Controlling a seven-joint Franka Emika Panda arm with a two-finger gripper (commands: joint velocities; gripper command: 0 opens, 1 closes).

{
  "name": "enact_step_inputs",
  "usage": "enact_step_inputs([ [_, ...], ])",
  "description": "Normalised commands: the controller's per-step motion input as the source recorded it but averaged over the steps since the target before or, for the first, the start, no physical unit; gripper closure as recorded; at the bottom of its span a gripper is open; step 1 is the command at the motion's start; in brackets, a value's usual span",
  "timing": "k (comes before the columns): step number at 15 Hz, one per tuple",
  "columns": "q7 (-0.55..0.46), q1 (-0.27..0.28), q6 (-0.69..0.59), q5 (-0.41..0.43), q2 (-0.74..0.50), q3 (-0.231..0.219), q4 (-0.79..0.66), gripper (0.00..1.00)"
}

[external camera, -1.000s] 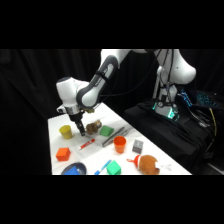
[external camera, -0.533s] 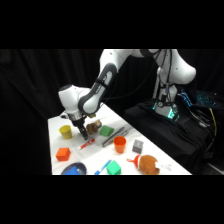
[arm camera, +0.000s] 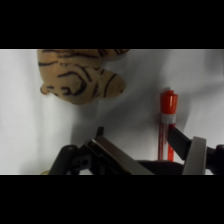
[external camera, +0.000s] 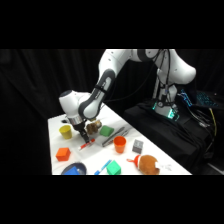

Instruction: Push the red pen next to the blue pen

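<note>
Side view first: we see the white arm bend down over the white table (external camera: 55, 127). Its gripper (external camera: 83, 136) hangs low, just above the red pen (external camera: 87, 145). The red pen lies flat on the table between the orange-red cube (external camera: 63, 154) and the orange cup (external camera: 119, 144). A yellow cup (external camera: 66, 131) stands to the left of the gripper. A small striped toy tiger (external camera: 93, 127) sits just behind the gripper, and a green block (external camera: 105, 131) is beside the toy. Long dark tongs (external camera: 116, 136) lie near the orange cup.

At the front edge we see a dark blue bowl (external camera: 74, 170). The blue pen (external camera: 104, 167) lies near it, beside another green block (external camera: 114, 168). The blue pen is well apart from the red pen. A small grey block (external camera: 137, 146) and a brown plush toy (external camera: 148, 164) are on the right side of the table.

Wrist view: we look down past the gripper (arm camera: 150, 152). Its two fingers stand apart, so the hand is open, and it holds nothing. The red pen (arm camera: 166, 122) lies on the white table right by the right finger (arm camera: 194, 156). We cannot tell if they touch. The toy tiger (arm camera: 80, 75) lies at the top of this view, a little away from the pen.
</note>
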Motion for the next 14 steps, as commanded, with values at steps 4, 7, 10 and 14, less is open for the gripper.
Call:
enact_step_inputs([
  [4,-0.18,-0.068,-0.03,-0.041,0.1,0.016,0.27,0.0],
  [7,-0.16,-0.057,-0.03,-0.022,0.11,0.042,0.23,0.0],
  [10,-0.14,-0.038,-0.01,-0.018,0.12,0.058,0.18,0.0],
  [14,-0.14,-0.047,0.0,-0.022,0.15,0.044,0.21,0.0],
])
